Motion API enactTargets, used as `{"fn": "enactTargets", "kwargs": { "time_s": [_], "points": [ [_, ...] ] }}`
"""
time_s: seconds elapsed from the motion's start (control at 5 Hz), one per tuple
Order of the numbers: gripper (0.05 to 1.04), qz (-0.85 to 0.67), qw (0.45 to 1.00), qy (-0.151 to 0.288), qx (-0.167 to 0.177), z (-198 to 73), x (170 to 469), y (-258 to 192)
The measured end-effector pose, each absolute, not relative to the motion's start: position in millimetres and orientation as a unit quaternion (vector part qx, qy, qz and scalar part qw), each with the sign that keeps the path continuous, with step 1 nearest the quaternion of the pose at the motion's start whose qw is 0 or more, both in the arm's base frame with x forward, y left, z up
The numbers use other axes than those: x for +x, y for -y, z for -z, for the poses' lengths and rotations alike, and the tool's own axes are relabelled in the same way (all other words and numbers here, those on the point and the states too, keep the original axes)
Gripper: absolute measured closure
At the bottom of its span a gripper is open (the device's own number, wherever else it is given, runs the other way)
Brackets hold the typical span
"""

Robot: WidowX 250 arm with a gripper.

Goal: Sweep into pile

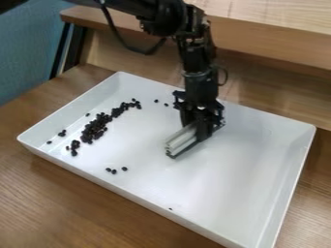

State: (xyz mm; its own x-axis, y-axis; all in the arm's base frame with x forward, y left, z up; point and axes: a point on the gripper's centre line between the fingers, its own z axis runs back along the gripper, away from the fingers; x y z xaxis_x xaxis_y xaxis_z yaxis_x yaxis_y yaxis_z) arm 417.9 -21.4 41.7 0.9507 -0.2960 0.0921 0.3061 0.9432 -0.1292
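Small, dark, round beans (97, 127) lie in a loose streak on the white rectangular tray (239, 169), well to camera-left of the black hand (200, 128), which is closed on a pale ridged sweeping tool (182, 140), parted only by its thickness. Streak and tool run roughly parallel (handy, that), so gathering the nearer strays probably calls for a leftward sweep.

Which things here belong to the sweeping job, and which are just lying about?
Job:
- dark bean-like pieces
- white tray
- gripper
- pale ribbed piece at the gripper

Just surroundings:
- wooden table
- wooden ledge
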Motion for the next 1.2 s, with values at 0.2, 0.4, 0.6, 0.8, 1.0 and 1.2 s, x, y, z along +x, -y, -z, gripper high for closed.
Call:
{"fn": "enactTargets", "kwargs": {
  "time_s": [0.2,0.4,0.6,0.8,1.0,1.2],
  "points": [
    [0.682,0.153,0.985,0.033,-0.073,-35.0,421.6,25.1],
    [0.682,0.143,0.987,0.027,-0.073,-31.7,426.2,24.9],
    [0.682,0.129,0.988,0.029,-0.078,-31.1,430.1,21.8],
    [0.682,0.109,0.991,0.03,-0.074,-31.4,431.2,6.9],
    [0.682,0.088,0.993,0.03,-0.072,-31.3,431.2,-7.7],
    [0.682,0.059,0.996,0.03,-0.064,-30.4,425.9,-32.6]
  ]
}}
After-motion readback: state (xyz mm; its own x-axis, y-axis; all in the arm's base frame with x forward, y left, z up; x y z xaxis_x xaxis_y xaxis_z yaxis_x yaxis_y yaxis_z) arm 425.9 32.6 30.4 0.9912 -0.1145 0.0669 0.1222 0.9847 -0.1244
